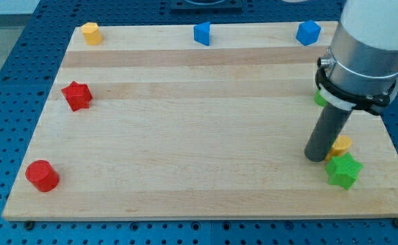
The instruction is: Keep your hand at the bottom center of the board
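My tip [316,156] rests on the wooden board [185,136] at the view's right, below the middle. It is touching or nearly touching the left side of a yellow block [340,145], with a green star-shaped block [343,170] just below and to the right of it. A green block [318,99] is mostly hidden behind the arm.
A yellow block [91,33], a blue block [202,33] and a blue block [308,32] stand along the board's top edge. A red star-shaped block [77,95] is at the left. A red cylinder [42,175] is at the bottom left.
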Robot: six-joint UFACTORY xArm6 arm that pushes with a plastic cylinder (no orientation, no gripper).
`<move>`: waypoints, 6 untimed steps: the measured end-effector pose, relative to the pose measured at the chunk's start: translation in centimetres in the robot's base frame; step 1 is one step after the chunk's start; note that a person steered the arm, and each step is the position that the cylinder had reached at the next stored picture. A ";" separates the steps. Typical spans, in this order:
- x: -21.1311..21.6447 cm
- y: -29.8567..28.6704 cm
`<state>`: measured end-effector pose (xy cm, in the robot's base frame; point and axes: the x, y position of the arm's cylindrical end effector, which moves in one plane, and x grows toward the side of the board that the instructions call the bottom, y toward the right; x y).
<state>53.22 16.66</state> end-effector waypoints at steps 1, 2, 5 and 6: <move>-0.7 -0.2; -2.0 -0.9; 3.7 -13.4; 6.4 -19.3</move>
